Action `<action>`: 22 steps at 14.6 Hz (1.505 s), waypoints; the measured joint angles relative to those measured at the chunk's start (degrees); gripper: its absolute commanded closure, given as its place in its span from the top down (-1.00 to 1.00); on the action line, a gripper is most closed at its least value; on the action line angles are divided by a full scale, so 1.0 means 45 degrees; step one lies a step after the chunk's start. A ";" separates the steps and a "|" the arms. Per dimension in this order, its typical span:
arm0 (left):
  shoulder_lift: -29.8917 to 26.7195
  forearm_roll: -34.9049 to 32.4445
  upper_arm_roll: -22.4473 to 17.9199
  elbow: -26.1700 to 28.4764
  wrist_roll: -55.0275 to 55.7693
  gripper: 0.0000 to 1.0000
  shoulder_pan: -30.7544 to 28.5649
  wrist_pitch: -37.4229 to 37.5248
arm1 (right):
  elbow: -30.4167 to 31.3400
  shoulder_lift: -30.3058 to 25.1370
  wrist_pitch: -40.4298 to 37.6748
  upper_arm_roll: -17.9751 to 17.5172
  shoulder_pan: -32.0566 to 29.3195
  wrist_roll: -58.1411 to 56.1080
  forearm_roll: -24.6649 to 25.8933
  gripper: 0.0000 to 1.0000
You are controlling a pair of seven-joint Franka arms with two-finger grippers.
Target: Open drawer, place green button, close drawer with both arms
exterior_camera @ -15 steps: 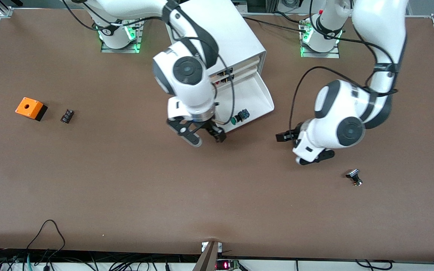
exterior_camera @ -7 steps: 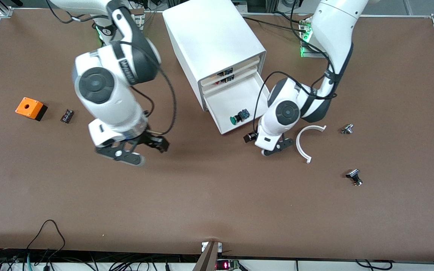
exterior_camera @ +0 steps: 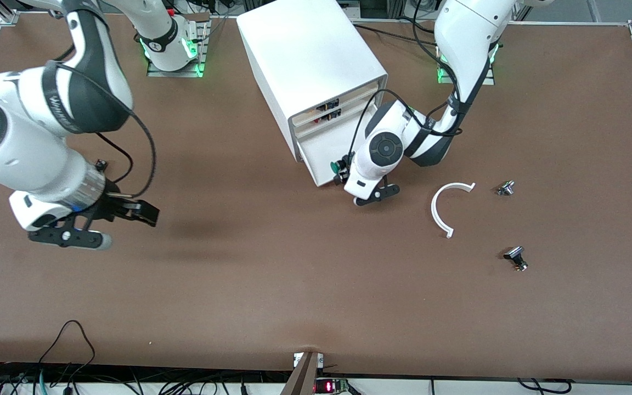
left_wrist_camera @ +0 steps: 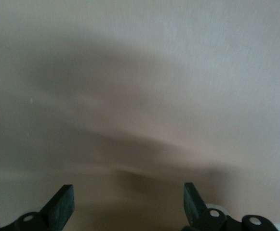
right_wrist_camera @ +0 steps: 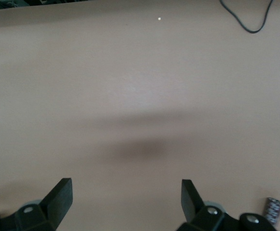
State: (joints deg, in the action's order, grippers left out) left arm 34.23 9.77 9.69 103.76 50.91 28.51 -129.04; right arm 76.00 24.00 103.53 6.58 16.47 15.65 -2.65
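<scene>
The white cabinet point(exterior_camera: 310, 55) stands at the middle of the table. Its third drawer point(exterior_camera: 321, 153) sticks out partway, with the green-capped button point(exterior_camera: 339, 164) lying in it near the front wall. My left gripper point(exterior_camera: 350, 188) is low at the drawer's front wall, jaws open and empty. In the left wrist view my left gripper point(left_wrist_camera: 127, 199) faces a blurred cream surface close up. My right gripper point(exterior_camera: 124, 227) is open and empty over bare table toward the right arm's end. It also shows in the right wrist view point(right_wrist_camera: 126, 197).
A white curved strip point(exterior_camera: 446, 208) and two small black-and-silver knobs point(exterior_camera: 505, 188) point(exterior_camera: 515, 258) lie toward the left arm's end. A small black part point(right_wrist_camera: 273, 210) lies by my right gripper. The right arm hides the orange box. A cable point(exterior_camera: 69, 334) lies at the table's near edge.
The right arm swung from the drawer to its own end of the table. The left gripper moved to the drawer's front, and the drawer now sticks out less.
</scene>
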 measured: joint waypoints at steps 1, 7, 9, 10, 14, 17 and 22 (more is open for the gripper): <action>0.0000 0.0000 0.0169 0.0038 0.0001 1.00 -0.0004 0.0209 | 0.0304 -0.0307 -0.0003 0.0066 -0.0084 -0.0221 0.0000 1.00; -0.0007 0.0037 0.1058 0.0063 0.0072 1.00 0.0013 0.1409 | 0.1547 -0.1916 -0.0334 0.0505 -0.0110 -0.0631 0.0000 1.00; -0.0006 0.0654 0.1105 0.0065 0.0084 1.00 0.0023 0.1809 | 0.1648 -0.2274 -0.0745 0.0533 -0.0243 -0.0632 0.0001 1.00; -0.0006 0.1165 0.1108 0.0066 0.0063 1.00 0.0027 0.2009 | 0.1665 -0.2416 -0.0944 0.0358 -0.0521 -0.0653 0.0001 1.00; -0.0004 0.1852 0.1149 0.0067 0.0013 1.00 0.0060 0.2426 | 0.1697 -0.2925 -0.1393 -0.0542 -0.1821 -0.0739 0.0003 1.00; 0.0011 0.1859 0.1155 0.0074 0.0013 1.00 0.0070 0.2459 | 0.1829 -0.3155 -0.1459 -0.0980 -0.2300 -0.0748 0.0020 1.00; 0.0037 0.1862 0.1273 0.0082 0.0012 1.00 0.0211 0.2458 | 0.2634 -0.3840 -0.1465 -0.1632 -0.2830 -0.0748 0.0619 1.00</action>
State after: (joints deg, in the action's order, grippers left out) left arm 34.39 18.15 15.42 104.12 50.96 29.46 -117.98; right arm 87.85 6.72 96.94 -0.76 3.73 12.28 0.13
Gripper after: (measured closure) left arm 0.000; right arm 0.000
